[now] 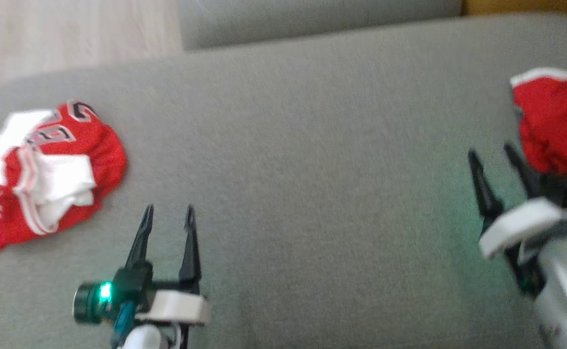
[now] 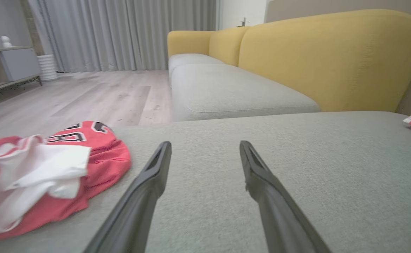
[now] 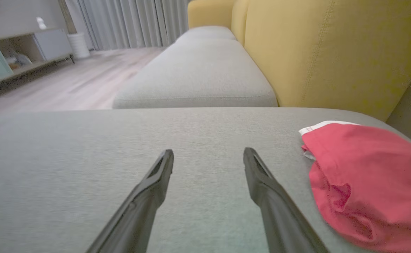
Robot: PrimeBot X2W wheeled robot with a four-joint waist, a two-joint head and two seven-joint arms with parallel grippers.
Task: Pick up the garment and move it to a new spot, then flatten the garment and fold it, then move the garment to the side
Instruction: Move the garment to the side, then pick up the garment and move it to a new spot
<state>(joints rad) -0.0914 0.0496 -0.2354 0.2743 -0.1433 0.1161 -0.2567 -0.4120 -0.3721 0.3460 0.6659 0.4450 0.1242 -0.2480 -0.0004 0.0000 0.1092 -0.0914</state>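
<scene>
Left gripper point(image 1: 169, 208): two long, tapered black fingers point(image 1: 140, 242) above a white collar point(image 1: 176, 308). Left of the collar is a dark cylinder point(image 1: 85, 303) bearing a green lamp point(image 1: 105, 291); at its lower right is a teal connector point(image 1: 123, 317). Right gripper point(image 1: 490, 150): matching fingers, silver forearm point(image 1: 564, 286).

Garment point(image 1: 45, 169) at nine o'clock is red with white panels, striped trim and black lettering; second garment point(image 1: 557, 126) at three o'clock is plain red, white-edged; cushion point(image 1: 312, 145) is grey, backrest point(image 2: 332, 59) yellow
</scene>
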